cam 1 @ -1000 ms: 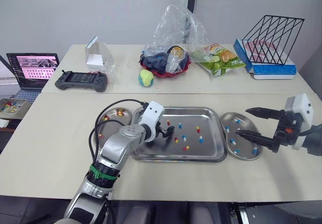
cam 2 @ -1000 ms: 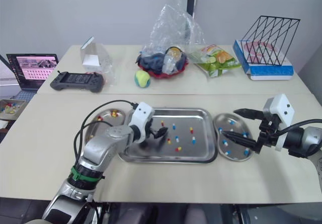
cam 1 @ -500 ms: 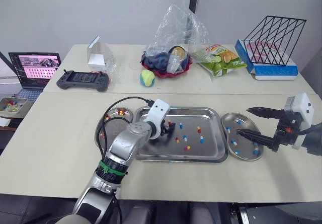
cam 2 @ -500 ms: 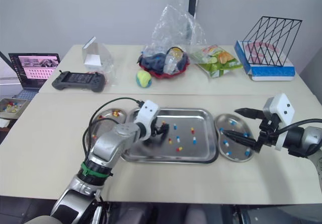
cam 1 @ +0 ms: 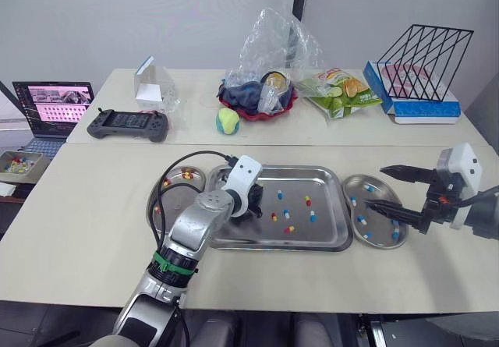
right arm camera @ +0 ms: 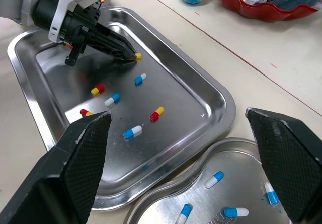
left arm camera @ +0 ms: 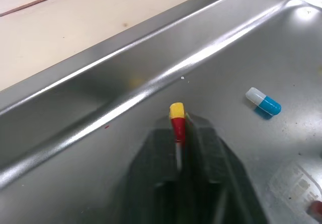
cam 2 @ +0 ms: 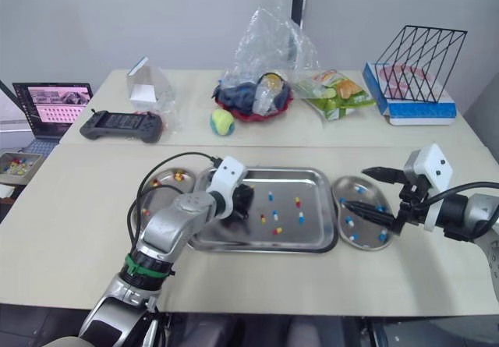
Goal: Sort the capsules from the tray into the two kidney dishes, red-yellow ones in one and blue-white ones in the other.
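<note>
Two beige surfaces (cam 1: 78, 207) butt together in front of a plain grey wall. The far one carries a game controller (cam 1: 127, 123), a yellow-green ball (cam 1: 227, 120), a red bowl (cam 1: 257, 105) under a plastic bag, a snack packet (cam 1: 339, 90) and a black wire rack (cam 1: 425, 58). On the near one the steel tray (cam 1: 327, 238) sits between the two kidney dishes. The left dish (cam 1: 173, 191) just beside it holds red-yellow capsules (cam 1: 185, 175). The right dish (cam 1: 378, 243) just beside the other edge holds blue-white capsules (cam 1: 361, 219). My left claw (left arm camera: 178, 133) is down in the left part of the tray, clenched on a red-yellow capsule (left arm camera: 176, 114). The capsule is pinched upright between the two fingertips, yellow end protruding, close to the tray wall. I cannot tell whether it touches the tray floor. A blue-white capsule (left arm camera: 263, 101) lies on the floor near it, apart from the fingers. Loose in the tray I count six capsules in all, three red-yellow (right arm camera: 157, 114) and three blue-white (right arm camera: 133, 132), scattered around the middle. My right claw (cam 1: 375, 187) hovers over the right dish, released, fingers spread wide with nothing between them.
</note>
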